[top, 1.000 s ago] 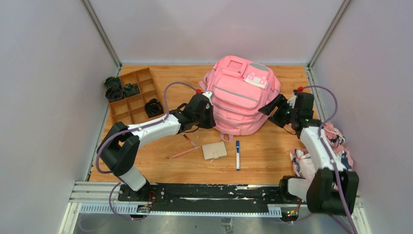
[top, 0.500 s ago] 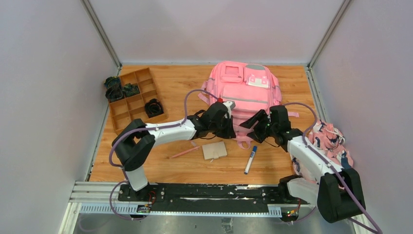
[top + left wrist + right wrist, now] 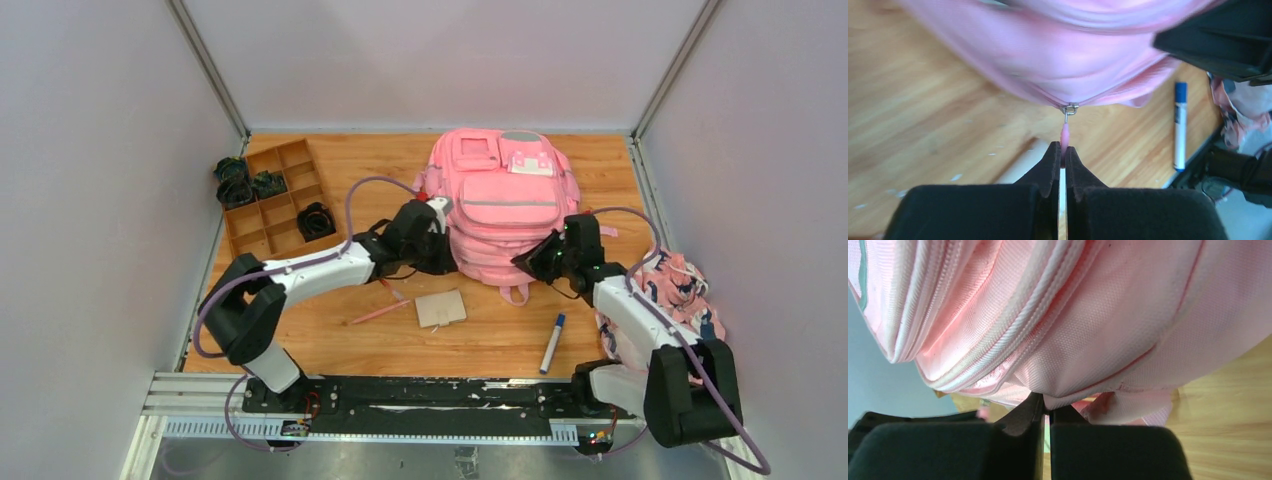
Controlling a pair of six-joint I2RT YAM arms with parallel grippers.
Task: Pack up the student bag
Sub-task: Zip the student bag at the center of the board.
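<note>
- Since the half-second-old overhead view: marker (image 3: 552,343) has rolled nearer and further right on the counter (image 3: 330,350), and both arms have drawn apart along the bag's near edge.
- Student bag (image 3: 500,200) lies face-up at the far middle of the counter, its top edge toward the arms.
- Left hand (image 3: 1060,150): fingers closed on the pink zipper pull (image 3: 1064,136). The metal slider (image 3: 1070,108) sits just above the fingertips, on the bag's near seam.
- Right hand (image 3: 1044,407): pinched shut on a fold of the bag's pink fabric at its underside.
- My reading of the step: open the zip, with the left pulling and the right anchoring.
- To do it well, I'd draw the pull along the line of the teeth, not away from the bag. Otherwise the slider may jam or the small tab may slip out.
- Right hand should hold steady tension opposite the pull so the seam stays straight and the whole bag doesn't drag.
- Go slowly where the seam curves.
- Small brown notebook (image 3: 441,308) lies near the left arm; keep the sweep above it.
</note>
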